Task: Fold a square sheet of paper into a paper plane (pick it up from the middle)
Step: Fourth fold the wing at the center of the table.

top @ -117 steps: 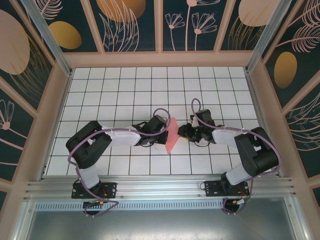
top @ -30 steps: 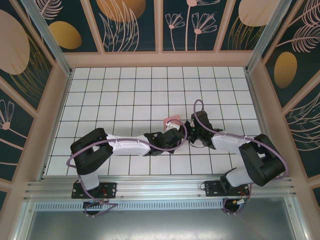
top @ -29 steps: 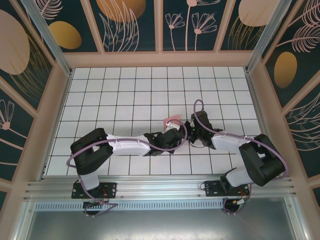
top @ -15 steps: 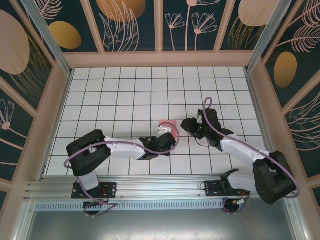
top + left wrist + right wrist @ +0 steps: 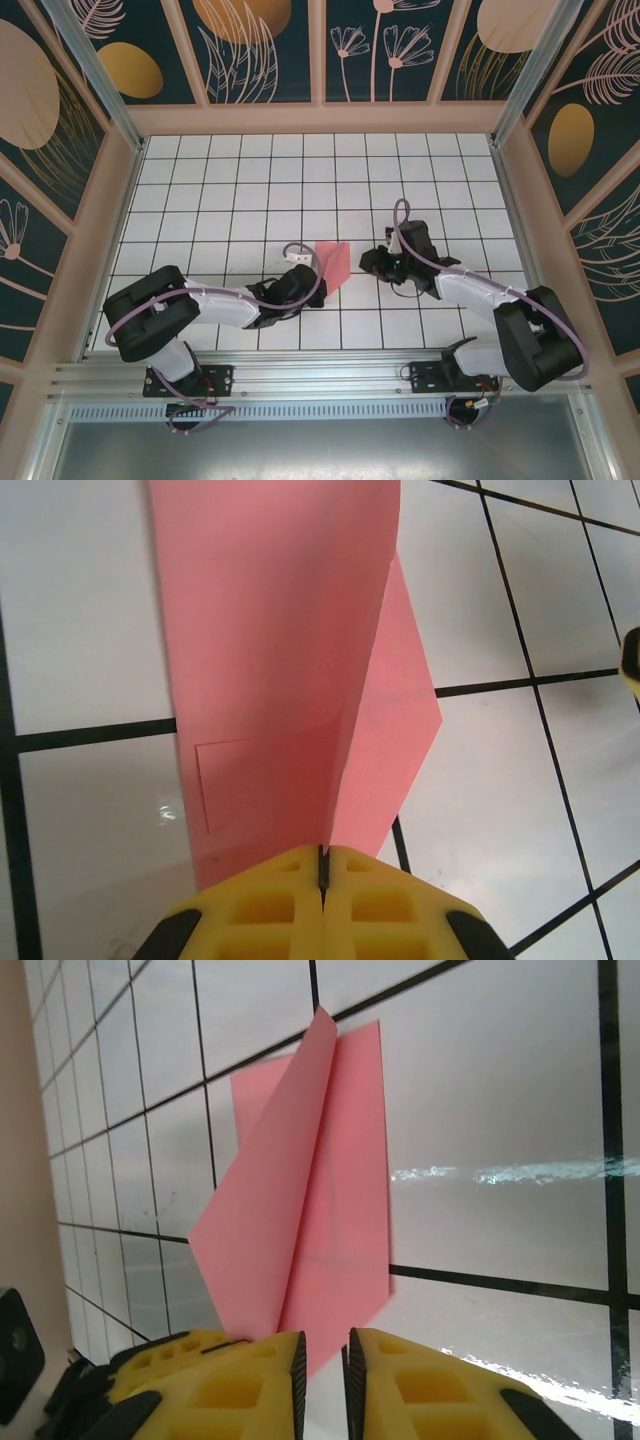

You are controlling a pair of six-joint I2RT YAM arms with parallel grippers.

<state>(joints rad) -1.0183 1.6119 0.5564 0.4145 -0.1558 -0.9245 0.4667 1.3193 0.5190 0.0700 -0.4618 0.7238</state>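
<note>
The square sheet of paper is salmon pink and folded, with creases and a raised flap. It lies low over the white tiles mid-table. My left gripper holds its near-left edge. In the left wrist view the yellow fingers of that gripper are shut on the fold line, and the paper fans away from them. My right gripper sits just right of the sheet. In the right wrist view this gripper has a narrow gap between its jaws. The near corner of the paper reaches the mouth of that gap.
The white tiled table has a black grid. Patterned walls with pink frames close it on three sides. An aluminium rail carries the arm bases at the near edge. The left gripper's yellow fingers show in the right wrist view.
The left arm drew back to the left with the paper, which now shows broader and flatter. The right gripper rose a little and stayed beside the sheet with its jaws narrowing.
</note>
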